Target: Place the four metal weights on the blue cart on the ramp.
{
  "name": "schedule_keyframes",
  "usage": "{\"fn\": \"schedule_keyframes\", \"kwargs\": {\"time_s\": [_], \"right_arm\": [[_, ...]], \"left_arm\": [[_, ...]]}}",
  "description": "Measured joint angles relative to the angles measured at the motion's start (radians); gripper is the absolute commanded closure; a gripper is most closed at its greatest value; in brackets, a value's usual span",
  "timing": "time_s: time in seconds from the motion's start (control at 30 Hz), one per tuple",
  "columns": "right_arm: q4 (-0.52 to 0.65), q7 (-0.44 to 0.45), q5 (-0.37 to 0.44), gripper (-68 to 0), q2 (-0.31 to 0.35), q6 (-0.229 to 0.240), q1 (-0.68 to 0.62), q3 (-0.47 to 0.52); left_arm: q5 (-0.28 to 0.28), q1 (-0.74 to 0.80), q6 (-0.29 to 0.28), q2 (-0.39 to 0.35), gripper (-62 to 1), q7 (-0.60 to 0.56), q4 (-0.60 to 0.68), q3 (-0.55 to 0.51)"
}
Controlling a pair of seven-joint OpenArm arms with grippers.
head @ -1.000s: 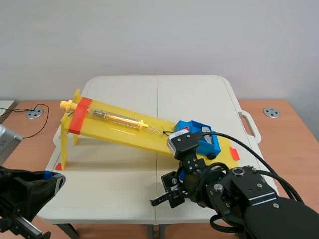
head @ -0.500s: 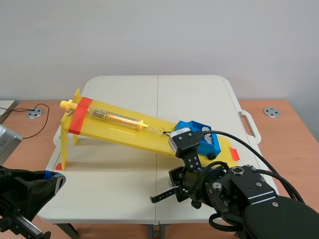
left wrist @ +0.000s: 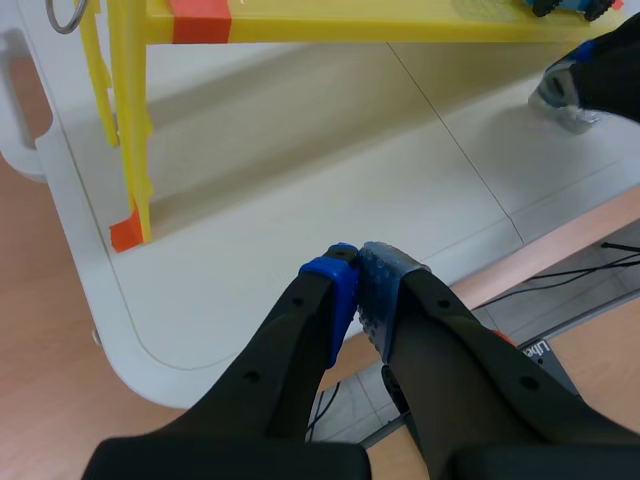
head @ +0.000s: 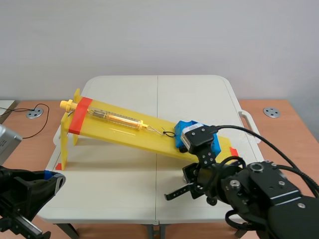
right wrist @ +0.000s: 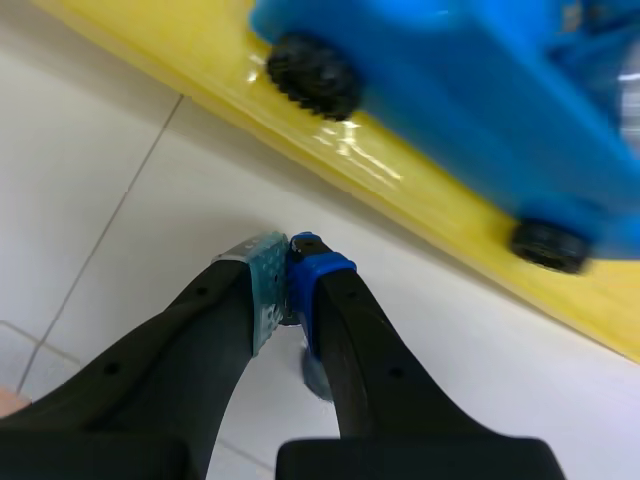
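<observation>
A blue cart [head: 183, 125] with black wheels sits at the low end of the yellow ramp [head: 119, 132]; a string ties it to a yellow spring scale [head: 114, 118]. My right gripper [head: 170, 195] hovers low over the white table just in front of the ramp. In the right wrist view its fingers [right wrist: 290, 250] are pressed together on a small grey metal weight [right wrist: 315, 375], with the cart [right wrist: 450, 110] close ahead on the ramp [right wrist: 400, 190]. My left gripper [left wrist: 358, 255] is shut on nothing above the table's near left corner, far from the cart.
The ramp's tall yellow leg [left wrist: 125, 120] with an orange foot stands ahead of the left gripper. The right gripper's tip [left wrist: 560, 90] shows in the left wrist view. A black cable and a metal disc [head: 34, 113] lie on the brown desk at left.
The right arm has swung to the right along the ramp's front, bringing its gripper from the table's middle seam closer to the cart. The left arm has stayed still.
</observation>
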Motion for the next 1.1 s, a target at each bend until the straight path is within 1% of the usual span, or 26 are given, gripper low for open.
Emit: {"fn": "schedule_keyframes", "kwargs": {"time_s": [0.1, 0.27, 0.43, 0.53, 0.67, 0.73, 0.93, 1.0, 1.1], "right_arm": [[0.136, -0.042, 0.031, -0.8, 0.042, 0.001, -0.054, 0.005], [0.356, -0.114, 0.126, -0.8, 0.087, 0.033, -0.148, 0.055], [0.529, -0.177, 0.24, -0.8, 0.107, 0.053, -0.233, 0.166], [0.605, -0.209, 0.285, -0.8, 0.107, 0.053, -0.256, 0.252], [0.651, -0.227, 0.294, -0.8, 0.107, 0.052, -0.251, 0.348], [0.652, -0.23, 0.289, -0.9, 0.107, 0.049, -0.245, 0.373], [0.639, -0.243, 0.245, -0.9, 0.106, 0.041, -0.177, 0.373], [0.616, -0.242, 0.232, -0.9, 0.106, 0.027, -0.138, 0.363], [0.555, -0.242, 0.202, -0.9, 0.103, 0.022, -0.077, 0.34]], "left_arm": [[0.0, 0.0, 0.0, 0.0, -2.9, 0.0, 0.0, 0.0], [0.0, 0.0, 0.0, 0.0, -2.9, 0.0, 0.0, 0.0], [0.0, 0.0, 0.0, 0.0, -2.9, 0.0, 0.0, 0.0], [0.0, 0.0, 0.0, 0.0, -2.9, 0.0, 0.0, 0.0], [0.0, 0.0, 0.0, 0.0, -2.9, 0.0, 0.0, 0.0], [0.0, 0.0, 0.0, 0.0, -2.9, 0.0, 0.0, 0.0], [0.0, 0.0, 0.0, 0.0, -2.9, 0.0, 0.0, 0.0], [0.0, 0.0, 0.0, 0.0, -2.9, 0.0, 0.0, 0.0], [0.0, 0.0, 0.0, 0.0, -2.9, 0.0, 0.0, 0.0]]}}
